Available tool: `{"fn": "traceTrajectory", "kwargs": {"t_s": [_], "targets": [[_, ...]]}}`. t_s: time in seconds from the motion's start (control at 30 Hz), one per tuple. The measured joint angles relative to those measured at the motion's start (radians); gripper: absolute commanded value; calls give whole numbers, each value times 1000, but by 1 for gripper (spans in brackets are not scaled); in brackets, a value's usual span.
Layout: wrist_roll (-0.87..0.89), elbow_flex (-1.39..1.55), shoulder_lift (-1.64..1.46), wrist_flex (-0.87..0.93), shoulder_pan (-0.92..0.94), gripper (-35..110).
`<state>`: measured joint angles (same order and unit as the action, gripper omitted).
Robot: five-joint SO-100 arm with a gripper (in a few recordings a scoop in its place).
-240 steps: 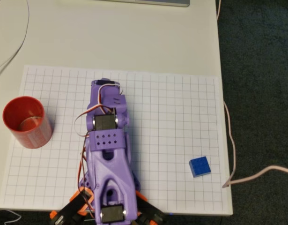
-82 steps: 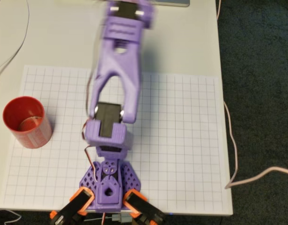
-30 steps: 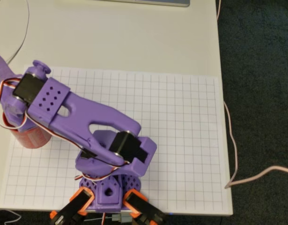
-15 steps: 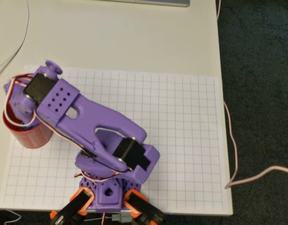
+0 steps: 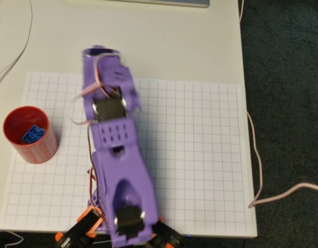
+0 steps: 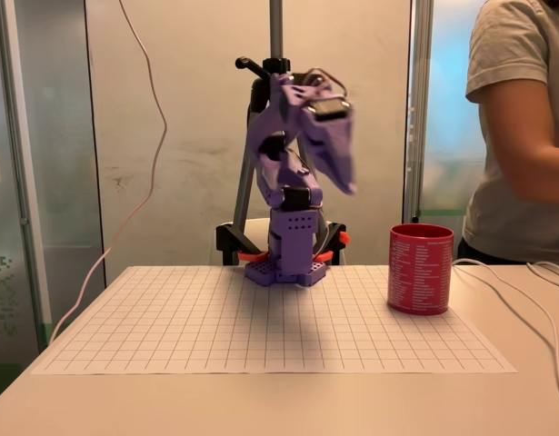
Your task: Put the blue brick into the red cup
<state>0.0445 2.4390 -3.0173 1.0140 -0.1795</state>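
Observation:
The blue brick [image 5: 33, 134] lies inside the red cup [image 5: 41, 151], on its bottom. That cup [image 6: 421, 271] stands at the left edge of the grid mat in the overhead view and at the right in the fixed view, where its wall hides the brick. My purple gripper [image 5: 101, 55] hangs raised over the mat's far middle, well clear of the cup. In the fixed view the gripper [image 6: 344, 176] points downward and is motion-blurred. Nothing shows between its jaws, and I cannot make out whether they are open or shut.
The arm's base [image 5: 125, 232] sits at the near edge of the white grid mat [image 5: 200, 155]. Cables trail along the table's right edge [image 5: 254, 155] and far-left corner [image 5: 14, 46]. A person [image 6: 520, 136] stands behind the table on the cup's side.
The arm has swung from above the cup back over the mat's middle and stretched out. The blue brick, gone from the mat since the earliest frame, now lies in the cup.

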Motion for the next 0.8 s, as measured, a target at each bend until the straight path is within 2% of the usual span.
{"fn": "traceTrajectory", "kwargs": {"t_s": [0.1,0.2,0.37,0.53,0.8], "targets": [[-61,97,-213,-5,69,0],[-61,158,-270,12,66,0],[-67,350,-279,-38,15,0],[-83,630,-270,-78,61,0],[-48,664,-270,-91,71,0]]}}
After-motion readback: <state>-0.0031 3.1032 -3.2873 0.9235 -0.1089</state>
